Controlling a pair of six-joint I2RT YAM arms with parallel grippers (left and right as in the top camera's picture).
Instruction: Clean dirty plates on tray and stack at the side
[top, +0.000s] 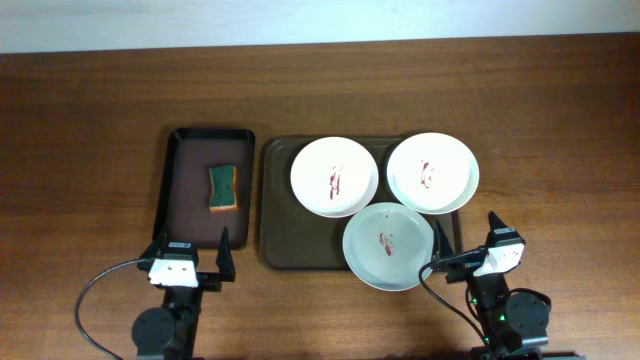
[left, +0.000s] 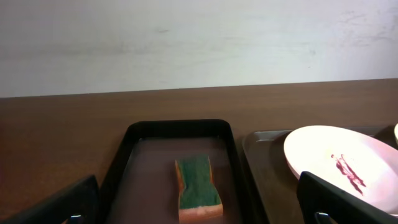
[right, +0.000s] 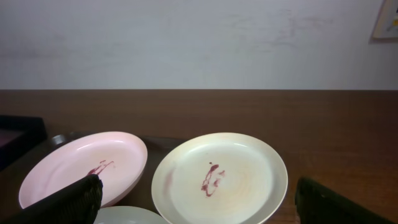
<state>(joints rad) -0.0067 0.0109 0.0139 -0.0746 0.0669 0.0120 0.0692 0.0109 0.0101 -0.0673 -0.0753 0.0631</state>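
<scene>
Three white plates with red smears lie on the dark brown tray (top: 290, 245): a back left plate (top: 334, 176), a back right plate (top: 433, 173) and a front plate (top: 389, 246). The back right plate overhangs the tray's right rim. My left gripper (top: 190, 258) is open and empty, near the table's front, in front of the small tray. My right gripper (top: 468, 245) is open and empty, just right of the front plate. The right wrist view shows the back right plate (right: 219, 178) and back left plate (right: 84, 169). The left wrist view shows the back left plate (left: 339, 164).
A smaller black-rimmed tray (top: 172, 190) at the left holds a green-and-orange sponge (top: 223, 188), also in the left wrist view (left: 197, 186). Bare brown table lies right of the plates and behind both trays.
</scene>
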